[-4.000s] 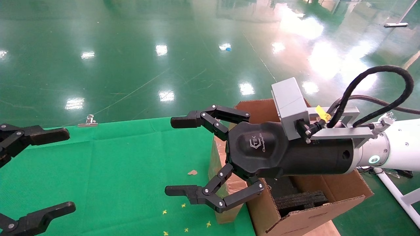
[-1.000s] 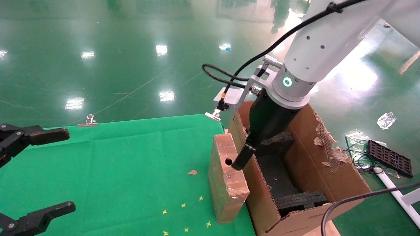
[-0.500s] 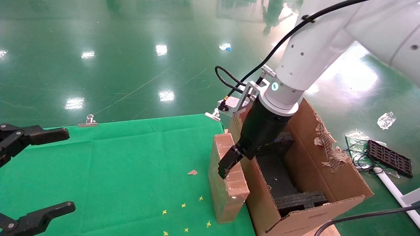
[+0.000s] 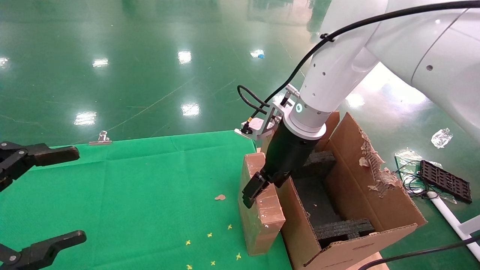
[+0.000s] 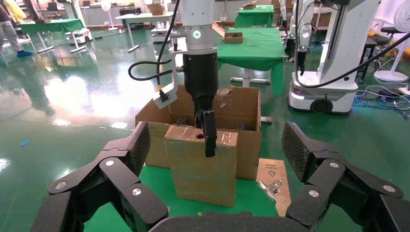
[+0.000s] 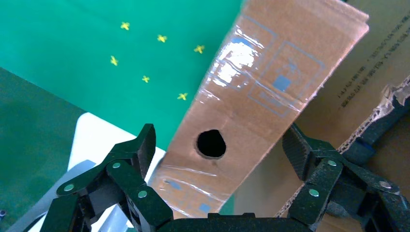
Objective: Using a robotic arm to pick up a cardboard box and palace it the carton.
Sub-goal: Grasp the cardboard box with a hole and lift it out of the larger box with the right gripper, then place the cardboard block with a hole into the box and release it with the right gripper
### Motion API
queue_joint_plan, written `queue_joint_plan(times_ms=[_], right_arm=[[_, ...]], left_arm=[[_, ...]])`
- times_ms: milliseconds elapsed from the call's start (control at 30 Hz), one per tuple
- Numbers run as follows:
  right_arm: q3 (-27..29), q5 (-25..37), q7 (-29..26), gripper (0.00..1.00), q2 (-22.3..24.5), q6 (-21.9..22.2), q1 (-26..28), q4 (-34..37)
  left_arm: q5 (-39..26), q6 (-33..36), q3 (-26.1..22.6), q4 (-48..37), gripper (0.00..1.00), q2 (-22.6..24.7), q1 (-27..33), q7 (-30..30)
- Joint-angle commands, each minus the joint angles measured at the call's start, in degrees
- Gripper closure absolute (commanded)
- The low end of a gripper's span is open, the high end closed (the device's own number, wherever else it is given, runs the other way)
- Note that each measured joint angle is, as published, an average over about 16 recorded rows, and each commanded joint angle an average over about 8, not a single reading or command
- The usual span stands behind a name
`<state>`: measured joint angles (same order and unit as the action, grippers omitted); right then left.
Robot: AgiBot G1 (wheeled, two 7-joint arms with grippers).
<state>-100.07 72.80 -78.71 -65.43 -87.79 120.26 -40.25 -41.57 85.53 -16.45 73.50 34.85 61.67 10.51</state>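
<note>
The small brown cardboard box [image 4: 258,221] stands upright at the right edge of the green table, against the large carton [image 4: 375,202]. The white robotic arm reaches down from the upper right. Its right gripper [image 4: 260,187] is open and straddles the box's top, one finger [image 4: 250,193] down the box's table-side face, the other hidden. In the right wrist view the box top [image 6: 270,82] with its round hole [image 6: 211,143] lies between the spread fingers of the right gripper [image 6: 220,140], with a gap on the carton [image 6: 367,87] side. My left gripper [image 4: 79,194] is open and parked at the table's left.
Black foam inserts [image 4: 345,228] lie inside the carton, whose right flap is torn. Binder clips [image 4: 100,138] hold the green cloth [image 4: 150,195] at the far edge. A cardboard scrap [image 4: 220,197] and yellow crosses mark the cloth. A black grid tray [image 4: 446,183] lies on the floor.
The right arm swung from lying level over the table to pointing down at the box. In the last second its gripper slid lower and toward the table side of the box top. The box has not moved.
</note>
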Motion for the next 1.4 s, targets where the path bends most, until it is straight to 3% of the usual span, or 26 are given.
queue_joint_plan(times_ms=[33,767,1100,1400], right_arm=[[-0.2,0.2,0.0,1.00,-0.3,-0.1,-0.2,0.3],[-1.5,1.9,1.4,1.00,-0.3,0.3,0.5,-1.3],[4.9,-1.6,11.9,1.00,8.0,4.1,10.5,-3.8],[7.8,-0.3,18.9,1.00,13.4,6.8,18.9,7.0]], left_arm=[[0.0,0.0,0.0,0.0,0.99,0.0,0.0,0.0],[0.1,0.0,-0.1,0.0,1.00,0.0,0.0,0.0],[0.1,-0.1,-0.1,0.0,1.00,-0.1,0.0,-0.1],[0.1,-0.1,-0.2,0.0,1.00,-0.1,0.0,-0.1]])
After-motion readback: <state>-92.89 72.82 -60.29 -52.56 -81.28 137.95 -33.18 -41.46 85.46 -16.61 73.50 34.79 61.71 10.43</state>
